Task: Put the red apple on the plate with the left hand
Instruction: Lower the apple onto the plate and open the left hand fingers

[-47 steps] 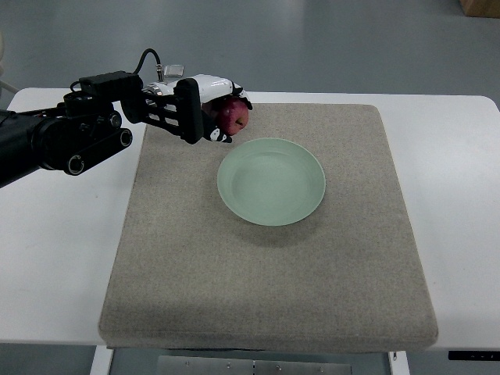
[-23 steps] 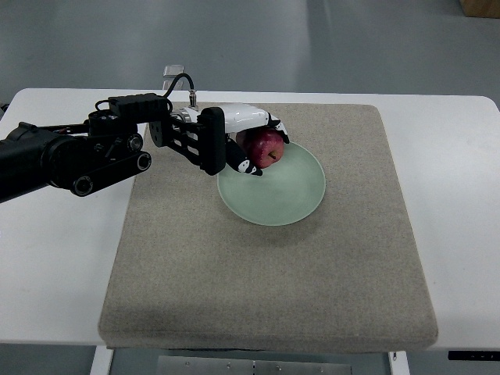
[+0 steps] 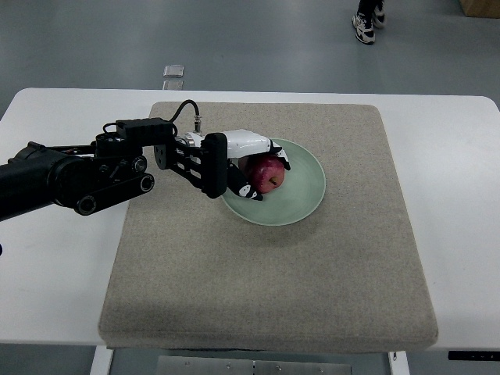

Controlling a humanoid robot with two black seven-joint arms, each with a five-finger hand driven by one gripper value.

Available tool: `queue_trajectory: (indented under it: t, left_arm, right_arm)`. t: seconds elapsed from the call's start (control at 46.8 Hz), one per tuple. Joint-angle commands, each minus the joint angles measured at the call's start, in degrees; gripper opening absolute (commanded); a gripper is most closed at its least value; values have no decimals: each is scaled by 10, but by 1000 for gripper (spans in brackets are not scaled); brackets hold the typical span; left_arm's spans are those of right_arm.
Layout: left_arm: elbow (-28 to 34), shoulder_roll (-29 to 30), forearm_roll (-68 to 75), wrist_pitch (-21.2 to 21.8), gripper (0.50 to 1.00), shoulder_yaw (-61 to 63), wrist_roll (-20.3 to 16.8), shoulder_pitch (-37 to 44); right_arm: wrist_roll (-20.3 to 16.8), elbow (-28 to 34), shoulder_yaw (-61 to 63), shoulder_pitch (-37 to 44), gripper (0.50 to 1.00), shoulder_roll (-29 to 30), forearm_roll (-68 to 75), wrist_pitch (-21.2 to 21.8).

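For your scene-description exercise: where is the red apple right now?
The red apple sits in the left hand's grasp, over the left part of the pale green plate, near the middle of the grey mat.

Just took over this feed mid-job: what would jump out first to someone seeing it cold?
The black left arm reaching in from the left, its left hand closed around the red apple over the pale green plate. The plate sits on a grey mat covering the white table. A person's shoes show at top.
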Motion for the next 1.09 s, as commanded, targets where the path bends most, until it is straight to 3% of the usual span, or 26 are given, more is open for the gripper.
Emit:
queue_trajectory:
  t: [0.0, 0.256, 0.363, 1.068]
  left_arm:
    - [0, -1, 0, 0, 806, 0, 0, 3]
    - [2, -1, 0, 0, 851, 0, 1, 2]
    - [2, -1, -1, 1, 956, 0, 1, 2]
    - [19, 19, -12, 2, 977, -10, 1, -3]
  right_arm:
    - [0, 0, 0, 0, 964, 0, -1, 0]
    - [0, 0, 0, 1, 964, 0, -1, 0]
    - [0, 0, 0, 0, 964, 0, 0, 0]
    - [0, 0, 1, 0, 964, 0, -1, 0]
